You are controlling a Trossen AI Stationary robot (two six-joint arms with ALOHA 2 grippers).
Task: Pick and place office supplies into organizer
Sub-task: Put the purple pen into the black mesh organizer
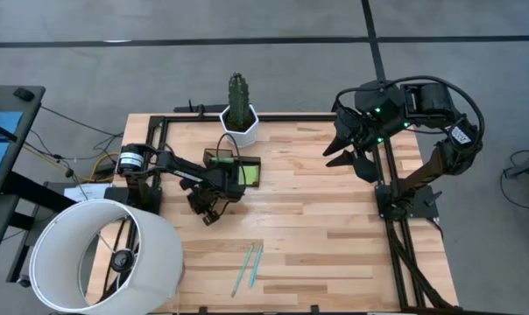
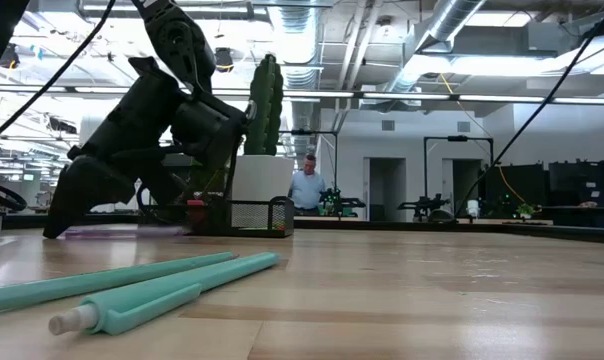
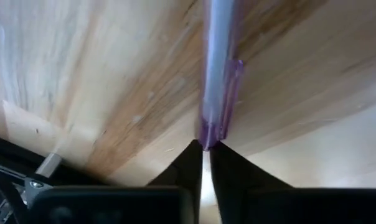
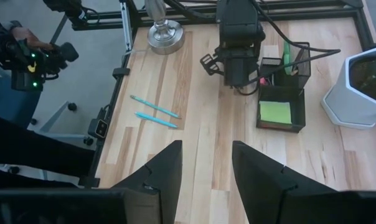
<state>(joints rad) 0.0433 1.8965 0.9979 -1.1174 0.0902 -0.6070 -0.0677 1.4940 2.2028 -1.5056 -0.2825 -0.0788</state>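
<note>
a: which step now?
b: left tool (image 3: 202, 148) is clamped on purple pen (image 3: 218, 68), low on table (image 1: 335, 219) beside organizer (image 1: 240, 171). right tool (image 4: 205, 163) waits apart.
a: next?
b: i think lift, carry into organizer.

1. High view: straight down over the whole counter (image 1: 335, 219), both arms in frame.
2. Low view: counter height, level across, teal pens (image 2: 152, 285) very close.
3. Left wrist: tight on counter past its fingers (image 3: 188, 168).
4. Right wrist: raised, looks across; shares organizer (image 4: 281, 102) and pens with high view.
</note>
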